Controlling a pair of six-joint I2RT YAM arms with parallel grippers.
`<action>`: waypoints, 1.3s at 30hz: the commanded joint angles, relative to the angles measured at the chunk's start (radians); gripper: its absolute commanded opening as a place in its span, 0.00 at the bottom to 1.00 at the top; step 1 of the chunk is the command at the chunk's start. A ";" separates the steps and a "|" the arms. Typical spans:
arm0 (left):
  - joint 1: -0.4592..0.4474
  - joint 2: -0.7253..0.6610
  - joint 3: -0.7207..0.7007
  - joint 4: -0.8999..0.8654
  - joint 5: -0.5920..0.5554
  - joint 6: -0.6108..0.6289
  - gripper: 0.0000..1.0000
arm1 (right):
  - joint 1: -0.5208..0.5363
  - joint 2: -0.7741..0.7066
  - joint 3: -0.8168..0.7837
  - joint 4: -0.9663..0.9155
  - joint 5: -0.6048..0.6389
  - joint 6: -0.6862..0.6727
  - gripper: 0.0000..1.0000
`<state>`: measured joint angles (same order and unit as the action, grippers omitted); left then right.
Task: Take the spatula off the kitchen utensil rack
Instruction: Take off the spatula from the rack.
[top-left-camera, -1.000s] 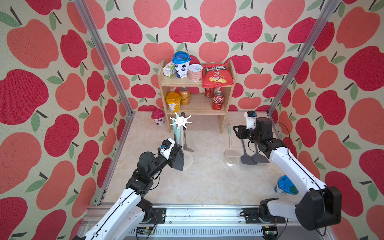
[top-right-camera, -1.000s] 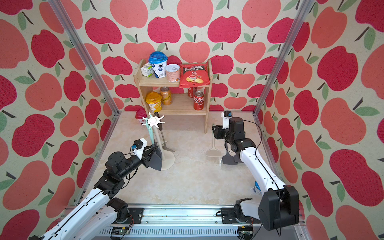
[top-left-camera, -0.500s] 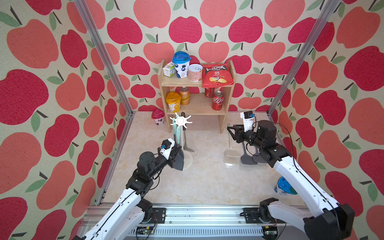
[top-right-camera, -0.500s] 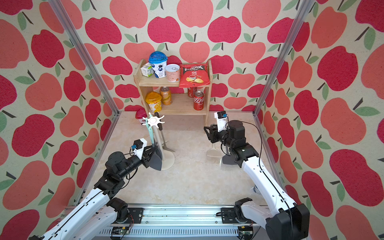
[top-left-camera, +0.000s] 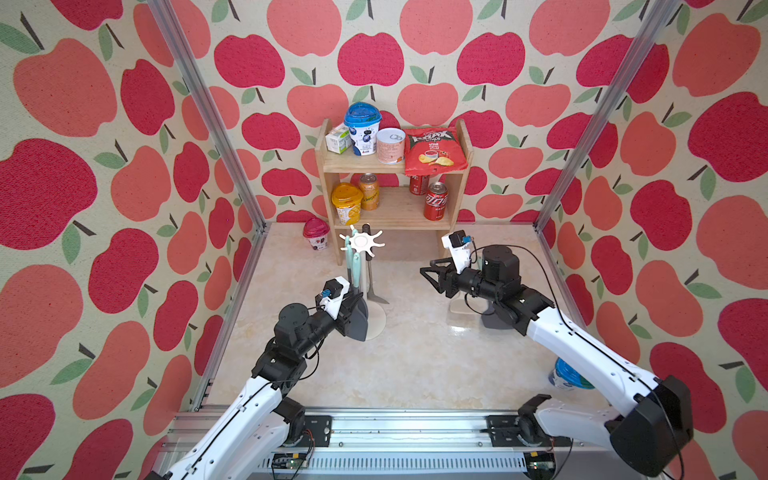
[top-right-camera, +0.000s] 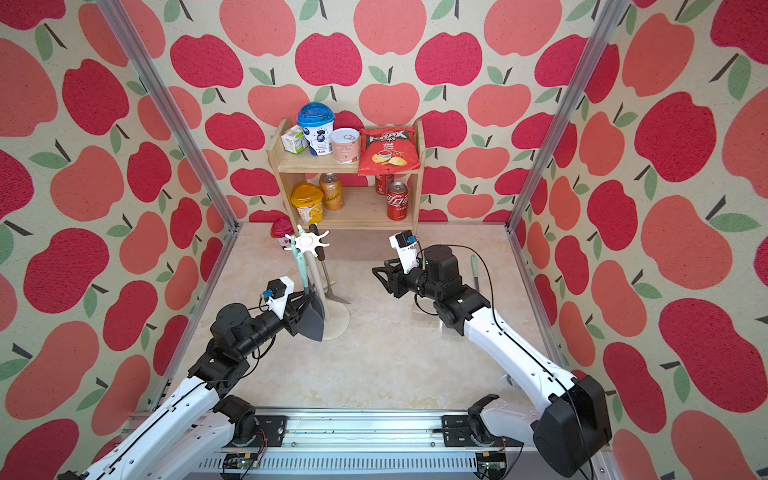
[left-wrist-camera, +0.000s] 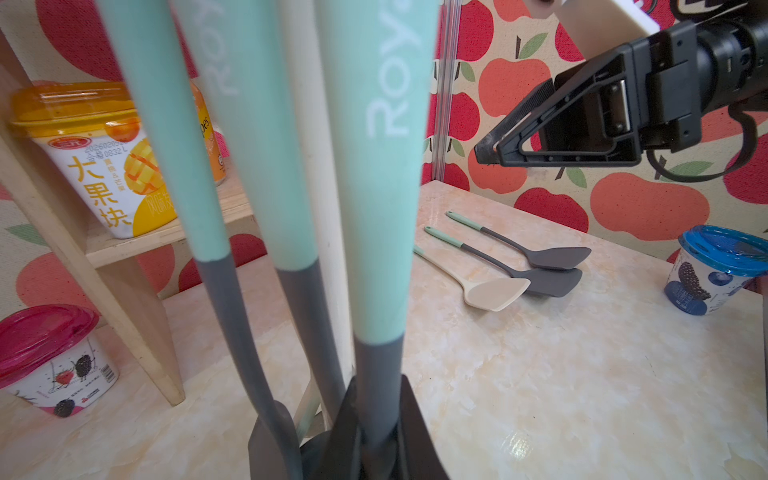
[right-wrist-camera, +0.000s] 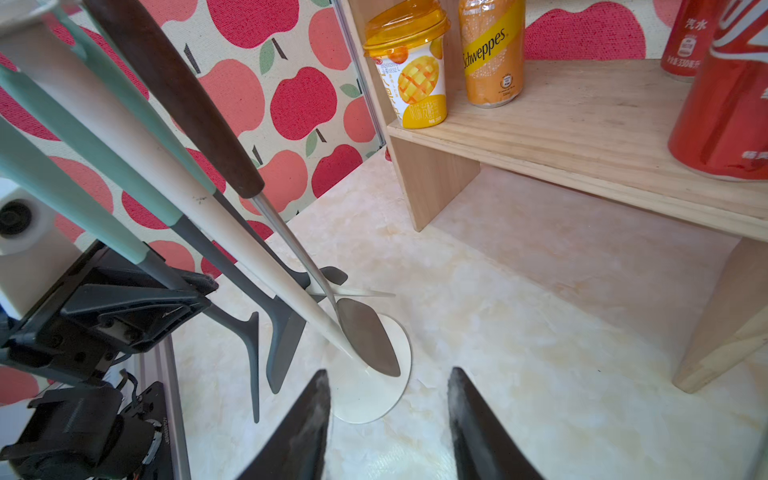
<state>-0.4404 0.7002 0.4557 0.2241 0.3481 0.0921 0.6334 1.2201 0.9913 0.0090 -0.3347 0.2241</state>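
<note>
Left of the middle of the desk (top-left-camera: 415, 374), nearer to its left edge: the kitchen utensil rack (top-left-camera: 360, 245), white and upright, with the round base flat on the desk. Hanging from its crown, several utensils, among them 3 with mint handles and grey necks and 1 with a dark wooden handle (right-wrist-camera: 178, 95) and a metal blade. Closest to the left gripper (left-wrist-camera: 377, 411): the spatula (left-wrist-camera: 374, 187), with the handle reaching up to the crown and the grey blade low, beside the base. Left gripper's jaws closed tight on the grey neck of this spatula, just under the mint part.

On the other side of the rack, in the air and well apart from it: the right gripper (top-left-camera: 429, 271), pointed toward the rack, jaws open, holding nothing. Near the right edge of the desk, lying flat side by side: 1 cream utensil (left-wrist-camera: 496, 293) and 2 grey utensils (left-wrist-camera: 548, 282).

At the middle of the far edge: a wooden shelf (top-left-camera: 399, 205) with cans, cups and a chips bag. Near the far left corner: a pink-lidded cup (top-left-camera: 316, 232). Toward the near right corner: a blue-lidded cup (top-left-camera: 567, 374).
</note>
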 joint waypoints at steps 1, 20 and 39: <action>-0.003 0.012 -0.029 -0.172 0.032 0.007 0.00 | 0.022 0.009 0.051 0.052 -0.039 -0.041 0.48; -0.001 0.037 -0.023 -0.148 0.041 0.006 0.00 | 0.094 0.121 0.114 0.146 -0.146 -0.067 0.48; -0.001 0.044 -0.017 -0.154 0.038 0.008 0.00 | 0.095 0.317 0.264 0.196 -0.280 -0.132 0.41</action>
<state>-0.4404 0.7250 0.4641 0.2359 0.3553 0.0883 0.7219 1.5105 1.2064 0.1745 -0.5743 0.1226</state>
